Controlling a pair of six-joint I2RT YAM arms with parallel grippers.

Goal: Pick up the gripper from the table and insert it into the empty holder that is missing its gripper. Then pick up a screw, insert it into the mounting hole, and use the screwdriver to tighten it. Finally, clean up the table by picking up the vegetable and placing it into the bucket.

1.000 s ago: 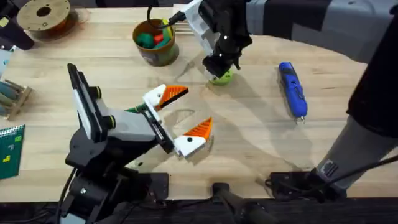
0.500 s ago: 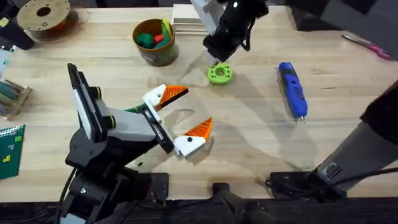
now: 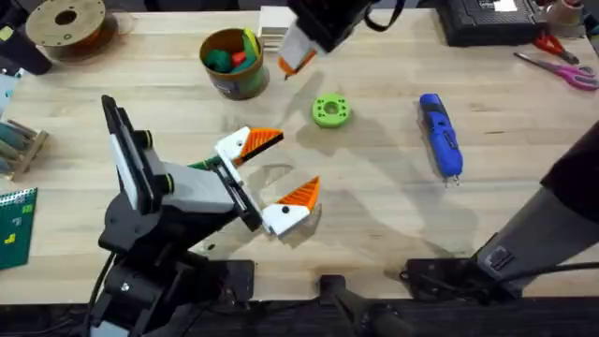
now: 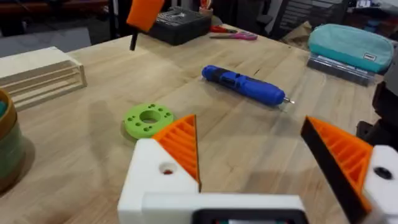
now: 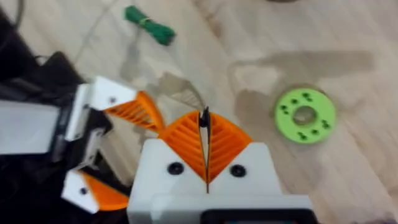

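Orange ribbed pads tip both robot grippers. The left gripper (image 3: 274,180) lies low over the near middle of the table (image 3: 374,215), its white fingers spread wide apart and empty; its own camera shows one pad (image 4: 180,146) and the other (image 4: 339,152) with bare wood between them. The right gripper (image 3: 298,56) hangs high over the far middle, just right of the bucket (image 3: 232,64). From its wrist camera its two pads (image 5: 186,146) meet along a thin seam, clenched together; whether anything is pinched between them I cannot tell.

The bucket stands at the far left-centre, upright, with green, red and yellow pieces inside. The green ring disc (image 3: 330,111) lies flat on the wood, near the bucket's right and beyond the left gripper, touching nothing; it also shows in the left wrist view (image 4: 149,120) and the right wrist view (image 5: 305,115). The screwdriver (image 3: 441,134) lies flat to the right, well apart from the disc, bit end toward the near edge. A small green twisted piece (image 5: 149,26) lies on the wood in the right wrist view, beside the left arm. Scissors (image 3: 560,71) rest at the far right edge, and a spool (image 3: 65,22) sits at the far left corner.
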